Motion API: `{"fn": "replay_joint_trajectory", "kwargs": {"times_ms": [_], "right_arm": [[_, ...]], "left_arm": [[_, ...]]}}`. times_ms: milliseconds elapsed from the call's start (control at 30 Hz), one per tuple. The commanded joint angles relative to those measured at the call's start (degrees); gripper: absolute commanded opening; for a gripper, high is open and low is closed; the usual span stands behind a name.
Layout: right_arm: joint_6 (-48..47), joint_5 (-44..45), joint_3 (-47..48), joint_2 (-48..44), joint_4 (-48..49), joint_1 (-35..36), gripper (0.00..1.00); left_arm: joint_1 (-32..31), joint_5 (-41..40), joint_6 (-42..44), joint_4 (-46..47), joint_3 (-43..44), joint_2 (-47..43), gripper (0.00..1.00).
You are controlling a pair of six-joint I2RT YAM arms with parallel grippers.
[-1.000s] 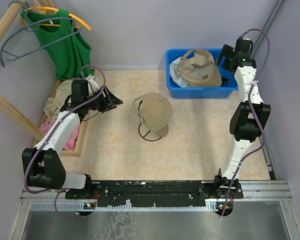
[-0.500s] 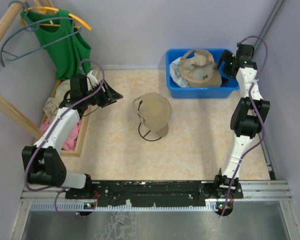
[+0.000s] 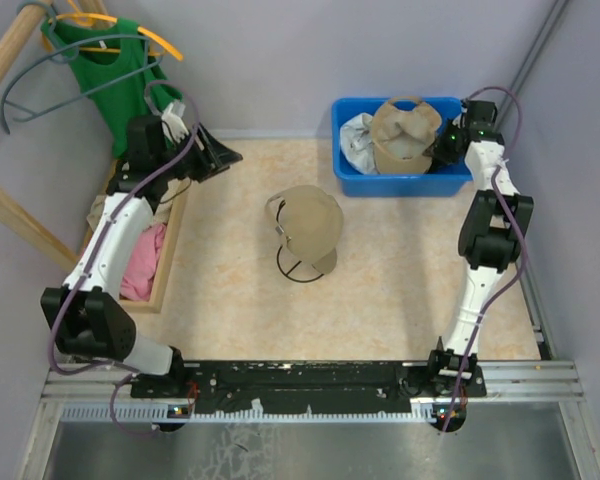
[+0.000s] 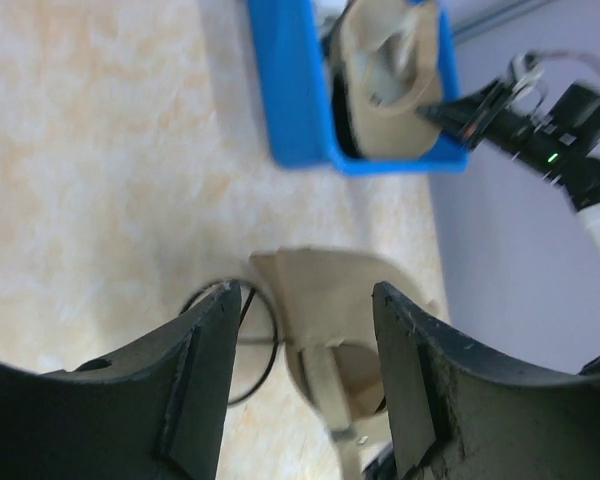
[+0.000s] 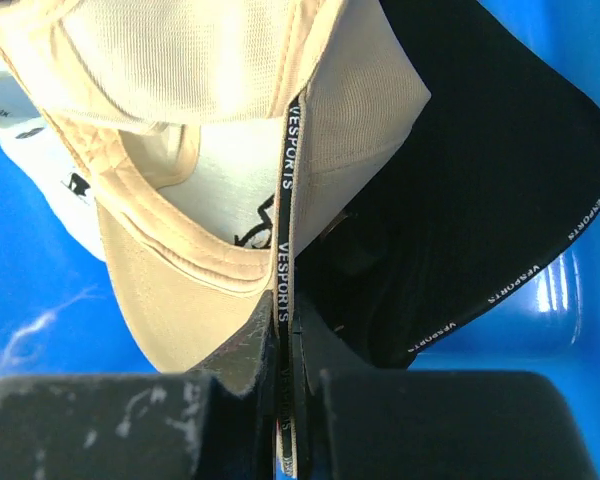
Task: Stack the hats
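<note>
Pick-up step: the right fingers (image 5: 283, 350) were pressed together on the thin fabric edge of a tan cap (image 5: 180, 290) inside a blue plastic bin (image 5: 40, 330). A black cap (image 5: 460, 200) with a stiff curved brim lay just right of them, and a soft white cap (image 5: 30, 190) lay to their left. The next move probably called for a lift clear of the bin wall — limp cloth could drag its neighbours. The left fingers (image 4: 305, 330) stood apart and empty above the table (image 4: 100, 150), with a second tan cap (image 4: 325, 275) ahead of them, domed over a wire stand (image 3: 280, 266).
</note>
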Motion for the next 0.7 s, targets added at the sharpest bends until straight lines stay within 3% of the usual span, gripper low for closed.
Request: {"fn": "replay_joint_trajectory", "kwargs": {"times_ms": [0, 367, 467, 600, 667], "right_arm": [[-0.7, -2.2, 0.7, -6.3, 2.1, 0.1, 0.0], [0.5, -14.6, -3.2, -25.1, 9.2, 1.8, 0.0], [4.4, -20.5, -7.3, -29.2, 15.5, 2.1, 0.0], [17.5, -27.7, -15.0, -34.8, 27.2, 2.7, 0.0], [18.0, -27.5, -16.3, -36.5, 26.1, 4.4, 0.0]], "left_arm": [[0.5, 2.3, -1.7, -2.0, 13.6, 3.7, 0.62], [-2.7, 16.2, -11.9, 2.0, 36.0, 15.5, 0.74], [-4.6, 17.3, -11.7, 2.3, 36.2, 16.7, 0.75], [-7.1, 18.3, -13.2, 6.5, 31.9, 16.6, 0.78], [-8.3, 18.4, -14.8, 10.9, 30.6, 16.3, 0.81]]}}
